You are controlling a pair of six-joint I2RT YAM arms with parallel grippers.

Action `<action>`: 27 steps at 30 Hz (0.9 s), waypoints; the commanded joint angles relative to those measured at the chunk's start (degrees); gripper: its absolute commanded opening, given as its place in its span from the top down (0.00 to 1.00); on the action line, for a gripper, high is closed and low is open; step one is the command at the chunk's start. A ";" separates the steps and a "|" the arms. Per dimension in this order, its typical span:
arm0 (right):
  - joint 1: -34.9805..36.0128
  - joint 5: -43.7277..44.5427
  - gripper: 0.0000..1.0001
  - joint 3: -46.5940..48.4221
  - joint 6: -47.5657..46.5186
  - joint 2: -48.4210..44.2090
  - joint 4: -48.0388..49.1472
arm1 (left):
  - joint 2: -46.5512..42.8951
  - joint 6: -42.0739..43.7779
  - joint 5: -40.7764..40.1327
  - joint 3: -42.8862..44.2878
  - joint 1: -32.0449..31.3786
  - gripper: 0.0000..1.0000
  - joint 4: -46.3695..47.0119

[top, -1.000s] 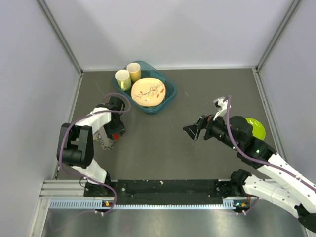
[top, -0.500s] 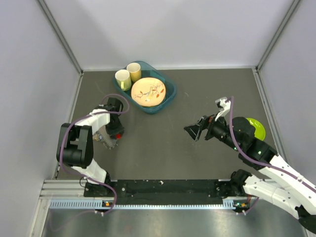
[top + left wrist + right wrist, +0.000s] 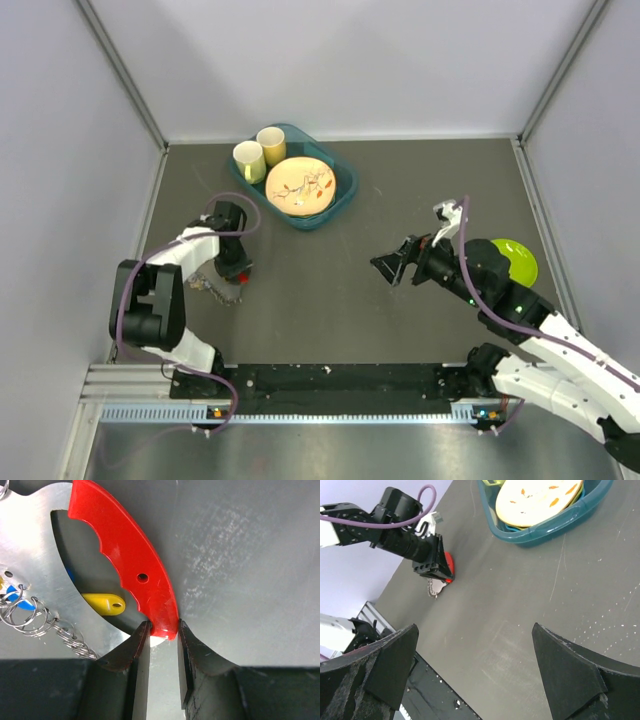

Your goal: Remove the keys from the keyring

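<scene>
1. Over the last second the left hand (image 3: 163, 625) had narrowed onto the keyring (image 3: 129, 562), which lay on the tabletop (image 3: 330, 310) left of the teal tray (image 3: 341, 203), nearer the arms.
2. Its fingers pinched the red clip's tip, so it seemed anchored. The keys (image 3: 103, 604) were not yet off.
3. The right hand (image 3: 392, 267) hung wide open, empty.

**Left wrist view.** The keyring (image 3: 132, 575) is cut off by the top and left edges. The keys (image 3: 102, 604) show only in part: one yellow head lies half behind the silver plate, and the blue heads are mostly under it. The fingers of the left end effector (image 3: 162, 629) touch the clip's tip.

**Top view.** The keys are too small to count. The lime-green plate (image 3: 525, 265) lies partly behind the right arm (image 3: 470, 270).

**Right wrist view.** The teal basin (image 3: 555, 522) is cut by the top edge.
</scene>
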 commanded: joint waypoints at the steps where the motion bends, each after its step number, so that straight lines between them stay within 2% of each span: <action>1: 0.49 1.16 0.04 -1.10 3.02 1.88 4.96 | -6.07 1.95 5.30 -0.51 0.06 1.00 0.04; 10: 0.49 0.99 0.04 -0.93 8.30 11.80 12.78 | -15.03 7.40 18.32 -1.30 -0.12 1.00 0.48; 14: 0.49 2.13 0.05 1.96 9.70 16.80 14.36 | -19.87 9.25 23.85 -2.53 -0.64 1.00 1.09; 17: 0.49 2.92 0.06 4.86 14.08 21.81 14.37 | -24.62 10.49 29.46 -4.98 -0.73 1.00 3.46; 20: 0.49 1.43 0.08 7.06 16.91 27.78 14.63 | -28.14 10.66 34.13 -7.44 -0.82 1.00 7.06; 21: 0.49 -0.49 0.09 7.42 17.00 29.11 17.68 | -28.75 10.49 36.67 -7.89 -0.82 1.00 8.29; 27: 0.50 -5.24 0.14 12.16 24.55 40.70 18.85 | -33.06 10.58 39.77 -10.96 -1.08 1.00 11.54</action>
